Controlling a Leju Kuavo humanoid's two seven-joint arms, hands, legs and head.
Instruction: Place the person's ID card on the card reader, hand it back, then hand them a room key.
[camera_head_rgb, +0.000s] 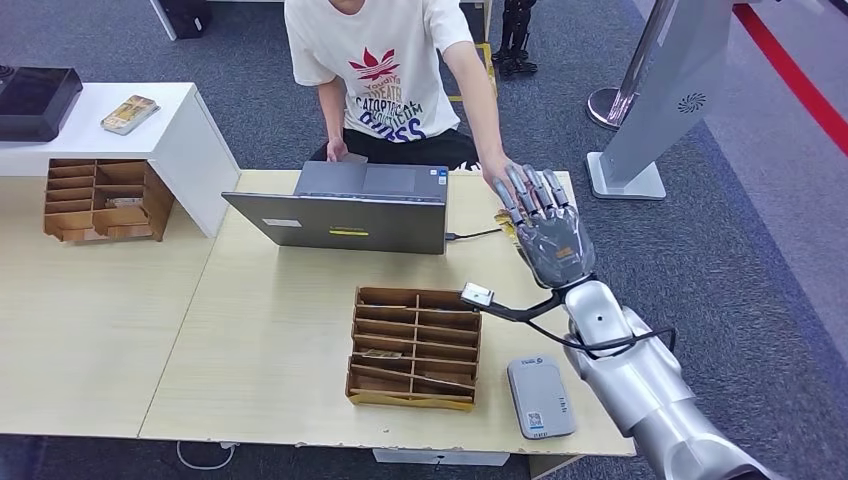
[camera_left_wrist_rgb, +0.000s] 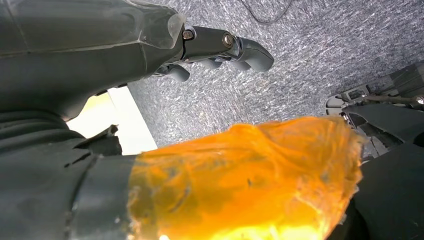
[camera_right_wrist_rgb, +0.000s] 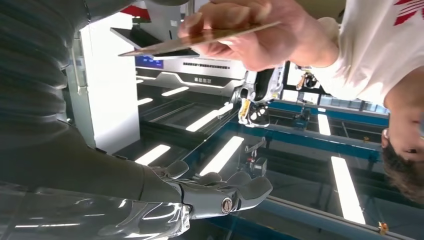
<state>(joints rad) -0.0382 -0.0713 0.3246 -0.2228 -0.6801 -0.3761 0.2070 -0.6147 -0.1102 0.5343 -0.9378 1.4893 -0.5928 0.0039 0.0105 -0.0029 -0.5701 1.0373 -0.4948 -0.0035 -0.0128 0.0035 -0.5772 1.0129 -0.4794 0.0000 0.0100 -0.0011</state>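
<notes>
Right robot hand is up over the far right corner of the desk, palm down, fingers spread and nearly straight, holding nothing. The person's hand is right at its fingertips. In the right wrist view the person's hand pinches a thin flat card edge-on, held across from the robot fingers and apart from them, no contact. Can't read the card face, so can't confirm it's the ID.

Card reader, grey slab with a small label, lies flat on the desk near the front edge, just right of the wooden organizer, and has nothing on it. The organizer sits in front of the laptop; a few flat items lie in its slots, can't tell if they're room keys.

Left robot hand hangs over grey carpet, fingers open and nearly straight with nothing in them. An orange-wrapped part sits in front of the lens.

A second organizer is on the desk far left of the laptop.
</notes>
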